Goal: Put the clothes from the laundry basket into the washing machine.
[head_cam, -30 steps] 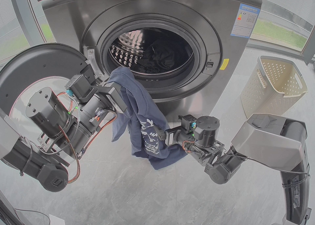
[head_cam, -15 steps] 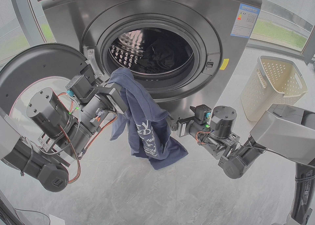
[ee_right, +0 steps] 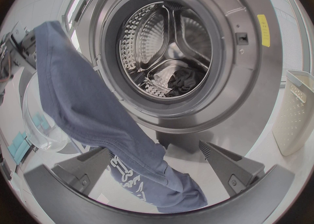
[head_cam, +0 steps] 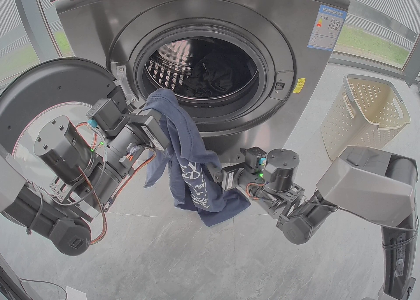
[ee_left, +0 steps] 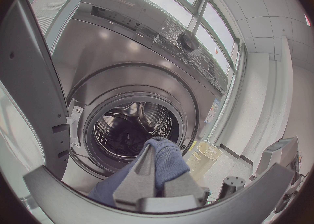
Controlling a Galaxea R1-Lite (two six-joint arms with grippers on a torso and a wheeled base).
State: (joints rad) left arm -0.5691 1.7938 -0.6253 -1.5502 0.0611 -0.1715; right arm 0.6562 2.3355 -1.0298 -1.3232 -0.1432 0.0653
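A dark blue T-shirt (head_cam: 188,156) with white print hangs from my left gripper (head_cam: 161,104), which is shut on its top fold just below the washing machine's round opening (head_cam: 203,68). In the left wrist view the fingers (ee_left: 147,165) pinch the blue cloth (ee_left: 170,159) in front of the drum. The hem of the shirt touches the floor. My right gripper (head_cam: 211,173) is open at the shirt's lower right side; in the right wrist view the shirt (ee_right: 98,110) drapes between its spread fingers (ee_right: 225,165). Dark clothes (head_cam: 216,73) lie inside the drum.
The washer door (head_cam: 48,90) stands swung open on the left, behind my left arm. A cream perforated laundry basket (head_cam: 367,112) stands on the grey floor at the right of the machine. Windows run behind the machine.
My right arm pulled back to the right and up, then came back left to the hanging shirt. The shirt's lower part swayed a little. My left arm held still.
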